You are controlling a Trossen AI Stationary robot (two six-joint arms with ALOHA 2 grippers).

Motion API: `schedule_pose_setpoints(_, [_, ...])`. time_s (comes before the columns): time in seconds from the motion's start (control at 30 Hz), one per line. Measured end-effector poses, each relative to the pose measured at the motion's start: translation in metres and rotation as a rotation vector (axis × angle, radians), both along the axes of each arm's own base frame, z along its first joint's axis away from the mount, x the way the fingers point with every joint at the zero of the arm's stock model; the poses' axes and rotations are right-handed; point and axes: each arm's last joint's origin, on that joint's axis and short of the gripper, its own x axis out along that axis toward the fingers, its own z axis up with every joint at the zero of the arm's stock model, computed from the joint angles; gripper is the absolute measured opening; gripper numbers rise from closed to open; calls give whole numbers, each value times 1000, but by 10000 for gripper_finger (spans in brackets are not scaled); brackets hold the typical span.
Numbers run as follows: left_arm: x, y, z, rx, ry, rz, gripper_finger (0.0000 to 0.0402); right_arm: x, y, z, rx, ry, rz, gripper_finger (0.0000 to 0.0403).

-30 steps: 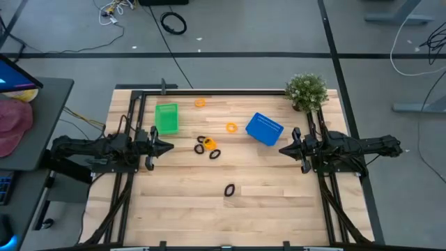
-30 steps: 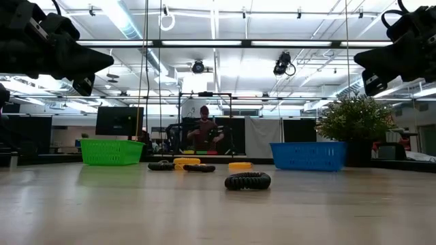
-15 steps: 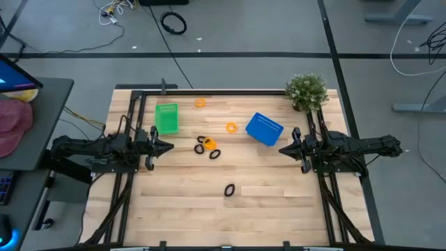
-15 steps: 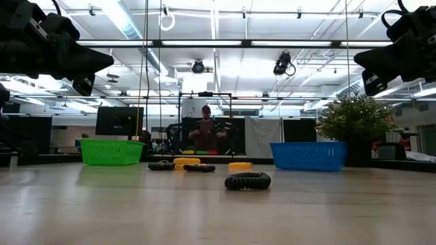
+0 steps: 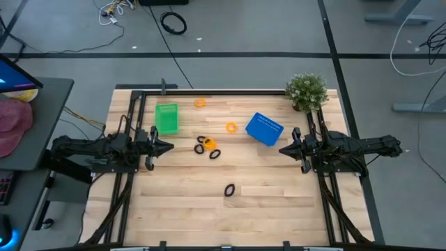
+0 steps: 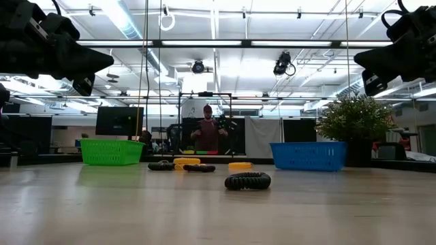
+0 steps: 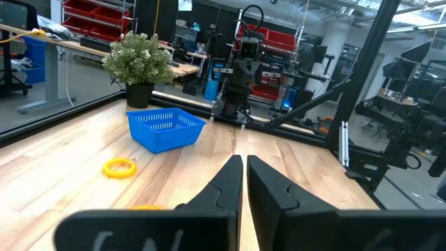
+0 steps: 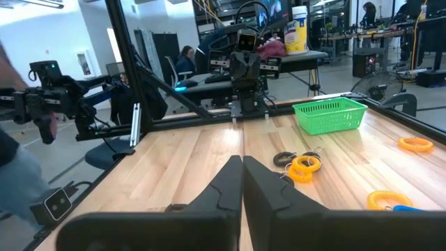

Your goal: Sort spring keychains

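Sorting has not begun: no keychain is gripped and both baskets appear empty. In the overhead frame, nearest the bottom edge, one black keychain (image 5: 229, 189) lies alone on the table (image 5: 279, 209), low of centre. At mid-height the left gripper (image 5: 167, 146) sits at centre left and the right gripper (image 5: 283, 150) at centre right, each with jaws closed on nothing, tips facing inward.

Between them, nearer the left gripper, a cluster of black and orange keychains (image 5: 206, 146) lies well apart from either set of jaws. Higher up, an orange keychain (image 5: 231, 127) rests just beside the blue basket (image 5: 264, 129). The green basket (image 5: 166, 118) stands upper left; another orange keychain (image 5: 200, 103) lies near the top rail. A potted plant (image 5: 306, 91) occupies the upper right.

Next move, by judgement: one gripper must open, descend over a keychain, and close.
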Motion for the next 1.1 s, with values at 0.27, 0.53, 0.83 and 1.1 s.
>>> schedule_pose_setpoints(0.27, [-4, 3, 23, -101, -248, 82, 25, 0, 0, 0, 0, 0, 0, 18])
schedule_pose_setpoints(0.53, [-25, 6, 60, -26, -679, 150, 25, 0, 0, 0, 0, 0, 0, 18])
schedule_pose_setpoints(0.83, [-37, 9, 76, 204, -805, 233, 10, 0, 0, 0, 0, 0, 0, 18])
schedule_pose_setpoints(1.1, [-22, 7, 149, 365, -636, 105, 3, 0, 0, 0, 0, 0, 0, 18])
